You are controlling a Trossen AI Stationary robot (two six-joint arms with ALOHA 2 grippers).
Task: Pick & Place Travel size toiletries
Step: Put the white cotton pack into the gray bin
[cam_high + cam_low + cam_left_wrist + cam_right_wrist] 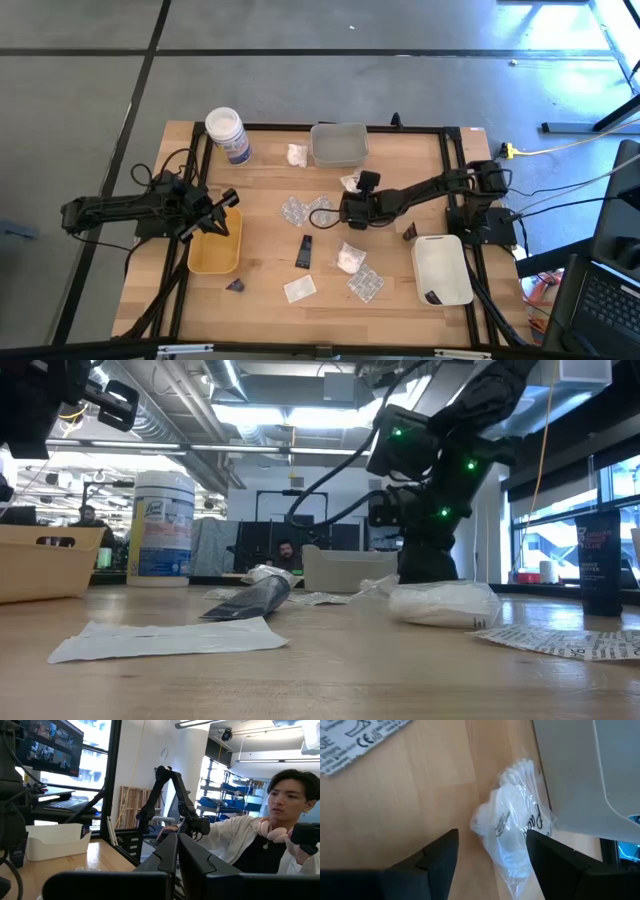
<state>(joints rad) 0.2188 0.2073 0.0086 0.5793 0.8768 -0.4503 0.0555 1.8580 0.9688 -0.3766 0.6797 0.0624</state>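
Note:
Small toiletries lie scattered on the wooden table: a white packet in clear wrap [350, 183], another white packet [297, 154], a blister pack [297, 208], a dark tube [304, 250], a lumpy white packet [350, 257], a flat sachet [299, 289] and a dark wedge [236, 285]. My right gripper [349, 203] hangs open over the wrapped packet [512, 830], next to the clear tray [338, 143], with a finger on either side of the packet and no touch that I can see. My left gripper [224, 203] is shut and empty, raised over the yellow tray [213, 255].
A big white jar with a blue label [227, 133] stands at the far left. A white tray [442, 268] at the near right holds a small dark item [431, 296]. Another blister pack [366, 284] and a dark wedge [409, 231] lie nearby. A person [280, 820] sits beyond the table.

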